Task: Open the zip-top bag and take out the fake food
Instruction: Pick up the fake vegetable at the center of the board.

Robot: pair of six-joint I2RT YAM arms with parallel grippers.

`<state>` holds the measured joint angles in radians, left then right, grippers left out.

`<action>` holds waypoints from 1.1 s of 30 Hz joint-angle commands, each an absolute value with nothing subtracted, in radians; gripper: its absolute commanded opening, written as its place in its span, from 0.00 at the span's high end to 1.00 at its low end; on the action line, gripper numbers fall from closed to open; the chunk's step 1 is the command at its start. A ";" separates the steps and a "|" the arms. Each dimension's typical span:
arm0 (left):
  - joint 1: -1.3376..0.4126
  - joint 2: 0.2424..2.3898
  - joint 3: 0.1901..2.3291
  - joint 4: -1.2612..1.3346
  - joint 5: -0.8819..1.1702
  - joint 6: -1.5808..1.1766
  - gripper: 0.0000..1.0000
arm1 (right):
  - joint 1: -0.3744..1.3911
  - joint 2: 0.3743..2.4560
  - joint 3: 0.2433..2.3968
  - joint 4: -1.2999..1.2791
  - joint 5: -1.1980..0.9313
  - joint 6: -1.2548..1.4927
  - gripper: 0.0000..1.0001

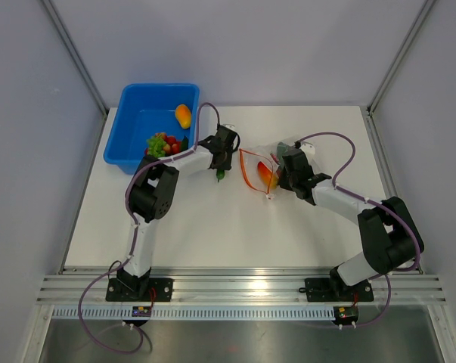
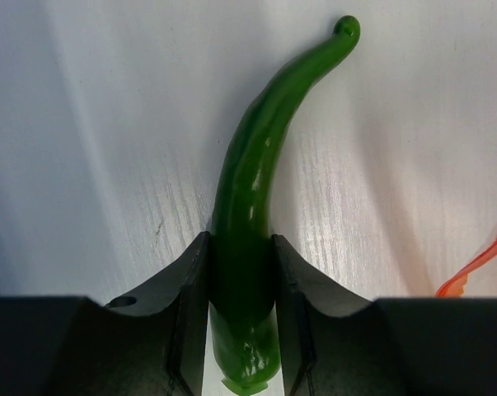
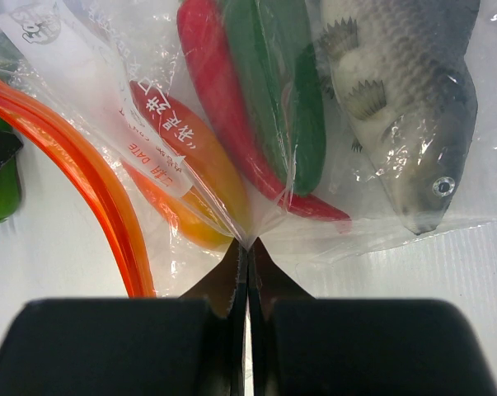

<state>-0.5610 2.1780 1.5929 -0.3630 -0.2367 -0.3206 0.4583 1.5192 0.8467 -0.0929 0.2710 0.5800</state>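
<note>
The zip-top bag (image 1: 259, 170) lies mid-table, its orange-red zip strip (image 3: 83, 165) open toward the left. My right gripper (image 1: 282, 172) is shut on a pinch of its clear plastic (image 3: 248, 247). Inside show a grey fish (image 3: 405, 107), a red pepper (image 3: 232, 115), a green cucumber (image 3: 281, 99) and a red-and-yellow mango (image 3: 199, 181) under the white label (image 3: 91, 74). My left gripper (image 1: 221, 168) is shut on a curved green chili (image 2: 256, 165) just left of the bag's mouth, low over the table; its thin tip points away from the jaws.
A blue tub (image 1: 129, 121) stands at the back left, holding an orange piece (image 1: 183, 115) and green grapes with red pieces (image 1: 161, 144). The table's side walls rise at left and right. The bag's zip strip edge shows in the left wrist view (image 2: 479, 268).
</note>
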 commanded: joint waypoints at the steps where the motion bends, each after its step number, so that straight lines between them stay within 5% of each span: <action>1: -0.561 2.117 1.571 -0.298 -0.258 -0.296 0.79 | 0.465 1.485 0.856 -0.058 0.285 0.569 1.00; 22: -0.584 1.557 1.140 0.143 -0.465 -0.063 0.81 | 0.465 1.499 0.867 -0.060 0.270 0.561 1.00; 33: -0.220 1.543 1.202 0.002 -0.258 -0.331 0.80 | 0.466 1.496 0.865 -0.060 0.267 0.558 1.00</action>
<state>-0.3241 1.5074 1.1458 0.0280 -0.3542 -0.2008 0.4583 1.5192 0.8467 -0.0898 0.2691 0.5728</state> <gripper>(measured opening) 0.340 0.009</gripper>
